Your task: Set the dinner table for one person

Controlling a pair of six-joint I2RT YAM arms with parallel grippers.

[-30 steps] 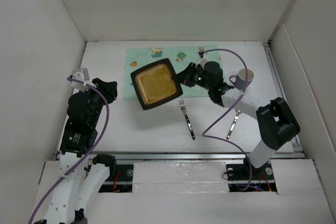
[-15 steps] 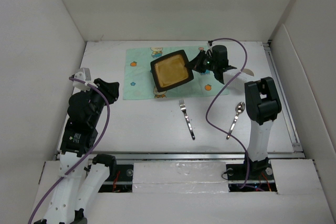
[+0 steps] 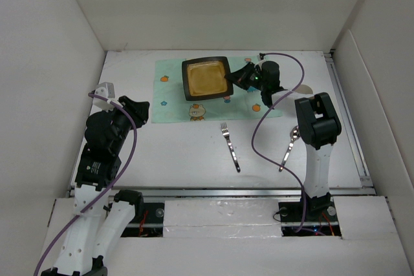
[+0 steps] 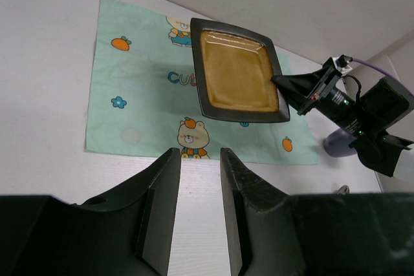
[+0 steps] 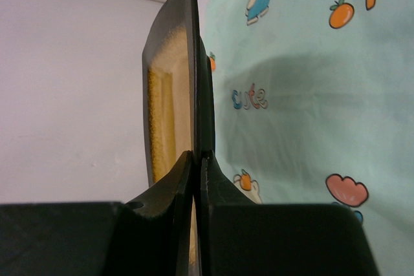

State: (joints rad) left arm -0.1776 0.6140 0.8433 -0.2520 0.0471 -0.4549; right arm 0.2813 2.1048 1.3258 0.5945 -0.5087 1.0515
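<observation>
right gripper (image 3: 228, 82) stretched far, clamped on plate (image 3: 206, 79) edge over placemat (image 3: 169, 98) (plate lifted). left gripper (image 4: 197, 179) idle near left side, jaws part-open, holding nothing.

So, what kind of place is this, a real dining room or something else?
Probably a robot test cell, not a dining room: plain white walls box in the dinner table, two arms are bolted at its edge, and only one place setting lies out: placemat, plate, fork, spoon.
</observation>
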